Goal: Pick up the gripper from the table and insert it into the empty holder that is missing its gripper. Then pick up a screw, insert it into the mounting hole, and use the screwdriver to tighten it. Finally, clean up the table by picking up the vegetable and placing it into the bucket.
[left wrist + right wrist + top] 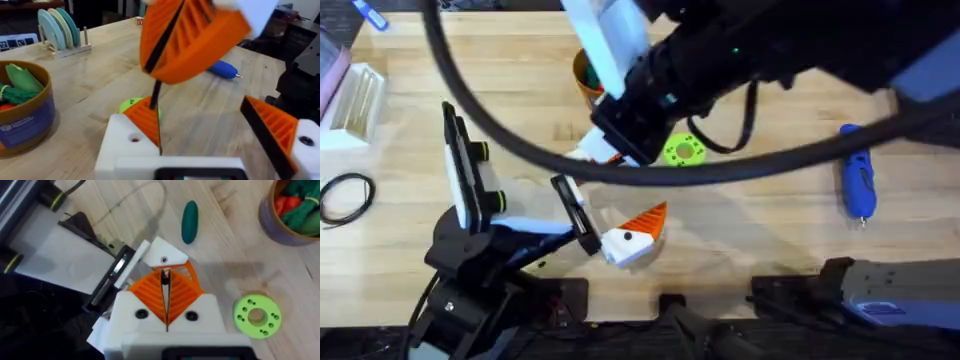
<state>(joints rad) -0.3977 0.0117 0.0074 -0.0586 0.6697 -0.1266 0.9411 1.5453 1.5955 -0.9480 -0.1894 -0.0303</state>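
My right gripper (pixel 600 155) (pixel 165 295) reaches across the middle, its orange pads shut on a thin black pin (pixel 156 95); I cannot tell whether this is the screw. Just below it, my left gripper (pixel 638 232) (pixel 205 135) stands open with its fingers spread, facing the right one. The dark green vegetable (pixel 190 221) lies on the wood beyond both. The bucket (pixel 585 75) (pixel 25 110) (pixel 292 210) holds toy vegetables at the back. The blue screwdriver (pixel 857 180) (pixel 222 69) lies at the right. The loose gripper and its holder are at the near right edge of the table.
A bright green holed disc (pixel 683 150) (pixel 256 316) lies right of my right gripper. A black cable loop (pixel 345 195) and a white box (pixel 355 100) sit at the far left. A plate rack (pixel 60 30) stands at the back.
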